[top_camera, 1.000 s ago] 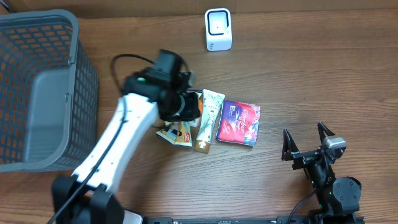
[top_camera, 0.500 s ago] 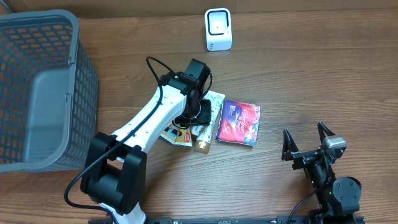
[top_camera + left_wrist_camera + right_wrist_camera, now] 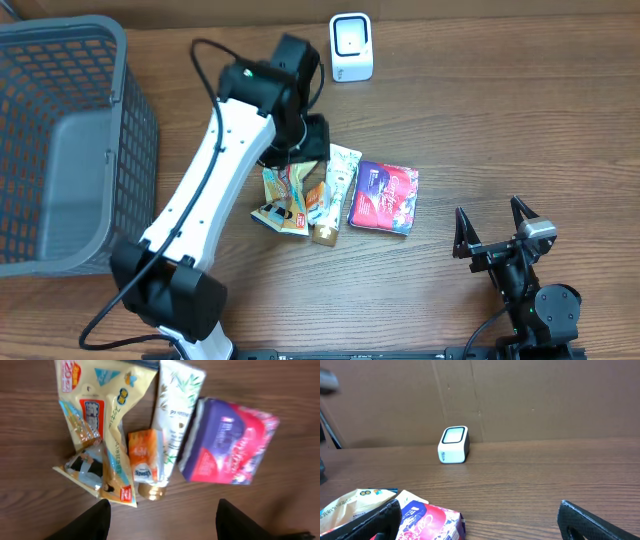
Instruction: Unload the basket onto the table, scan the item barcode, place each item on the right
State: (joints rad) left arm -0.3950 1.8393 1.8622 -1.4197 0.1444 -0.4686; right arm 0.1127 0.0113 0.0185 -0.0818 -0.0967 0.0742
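A pile of items lies mid-table: a yellow snack bag (image 3: 283, 195) (image 3: 97, 425), a small orange packet (image 3: 318, 203) (image 3: 145, 455), a white tube (image 3: 337, 180) (image 3: 175, 415) with a gold cap, and a purple-and-red packet (image 3: 385, 197) (image 3: 230, 442) (image 3: 427, 522). My left gripper (image 3: 305, 140) (image 3: 160, 520) hovers over the far side of the pile, open, with bare wood between its fingers. The white barcode scanner (image 3: 351, 47) (image 3: 454, 444) stands at the back. My right gripper (image 3: 495, 225) (image 3: 485, 530) rests open at the front right, holding nothing.
A large grey mesh basket (image 3: 60, 140) fills the left side of the table. A brown cardboard wall runs behind the scanner. The left arm's black cable loops over the table near the basket.
My left gripper has opened and drawn back from the pile toward the far side. The small orange packet now lies uncovered between bag and tube. The right arm has not moved.
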